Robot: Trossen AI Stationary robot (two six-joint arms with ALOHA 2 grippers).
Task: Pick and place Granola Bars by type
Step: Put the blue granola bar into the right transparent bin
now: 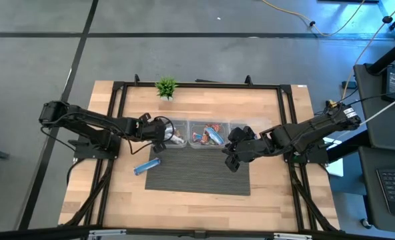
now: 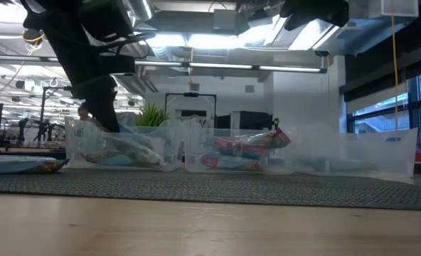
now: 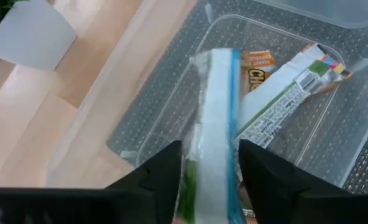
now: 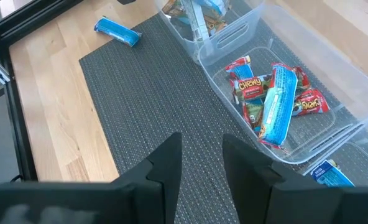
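Note:
My left gripper (image 1: pixel 161 129) hovers over the left clear bin (image 1: pixel 177 125) and is letting go of a silvery-white bar with a blue edge (image 3: pixel 216 112). A white bar (image 3: pixel 283 102) lies flat on that bin's floor. The middle bin (image 4: pixel 333 127) holds red-brown bars (image 4: pixel 249 87) and a long blue one (image 4: pixel 277 106). The right bin has a blue bar (image 4: pixel 329 175). Another blue bar (image 1: pixel 147 165) lies flat at the left edge of the grey mat (image 1: pixel 197 177). My right gripper (image 4: pixel 202 165) is open above the mat, in front of the bins. My left gripper has the silvery-white bar between its two opening fingers (image 3: pixel 162 177), on the bar's flat faces at one end (image 3: pixel 206 180). The fingers point down and the bar's free end (image 3: pixel 218 62) sticks out past the fingertips toward the bin floor. The bar is being let go.
A small green plant (image 1: pixel 166 87) stands at the table's far edge behind the bins. The black frame rails (image 1: pixel 117 107) run along the left, right and far sides. Bare mat lies in front of the bins.

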